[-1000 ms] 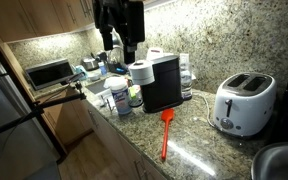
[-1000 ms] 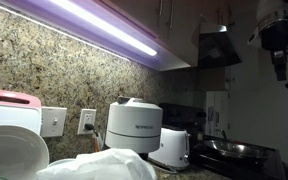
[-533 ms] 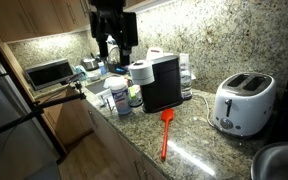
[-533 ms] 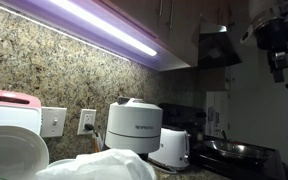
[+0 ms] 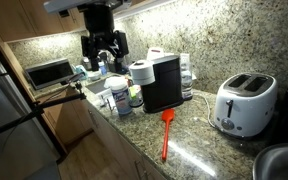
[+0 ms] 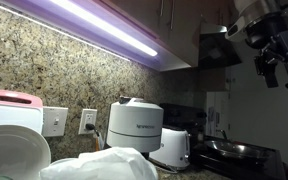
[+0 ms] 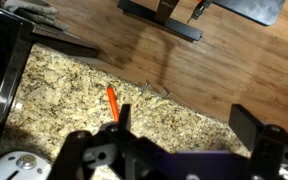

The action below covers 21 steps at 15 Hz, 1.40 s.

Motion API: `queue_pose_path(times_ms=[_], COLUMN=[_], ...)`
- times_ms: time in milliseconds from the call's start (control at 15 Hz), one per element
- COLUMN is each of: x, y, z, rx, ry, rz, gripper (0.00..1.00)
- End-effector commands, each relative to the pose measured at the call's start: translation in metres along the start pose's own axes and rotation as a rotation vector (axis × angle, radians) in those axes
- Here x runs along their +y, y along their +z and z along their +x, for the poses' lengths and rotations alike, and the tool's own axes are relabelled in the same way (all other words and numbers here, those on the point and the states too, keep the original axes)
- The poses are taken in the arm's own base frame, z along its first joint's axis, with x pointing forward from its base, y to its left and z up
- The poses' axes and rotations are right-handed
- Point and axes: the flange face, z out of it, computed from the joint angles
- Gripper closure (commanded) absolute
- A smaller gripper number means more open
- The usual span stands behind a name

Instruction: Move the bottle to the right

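Task not begun. The bottle stands on the table, untouched, just left of the black coffee machine, with 1 small green-based bottle between them. The claw hangs high above and slightly left of it, jaws spread wide, holding nothing. Left to do: descend, grip, carry right. In the way: the machine close by. An orange-handled tool and a toaster sit farther right.
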Motion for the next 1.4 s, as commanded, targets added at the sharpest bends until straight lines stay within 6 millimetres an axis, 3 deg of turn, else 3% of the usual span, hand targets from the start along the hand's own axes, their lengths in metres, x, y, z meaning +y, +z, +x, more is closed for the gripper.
queue_pose_path(times_ms=[0, 333, 600, 933, 1200, 1267, 1333], x=[-0.015, -0.042, -0.067, -0.114, -0.153, -0.157, -0.152], y=[0.004, 0.014, 0.008, -0.008, -0.011, -0.010, -0.008], z=[0.019, 0.041, 0.057, 0.070, 0.068, 0.066, 0.077], rx=[-0.033, -0.080, -0.037, 0.123, 0.201, 0.196, 0.173], ry=[-0.179, -0.444, -0.614, -0.694, -0.785, -0.784, -0.758], rz=[-0.076, -0.133, -0.171, -0.229, -0.257, -0.277, -0.248], gripper=[0.00, 0.00, 0.00, 0.00, 0.00, 0.00, 0.00])
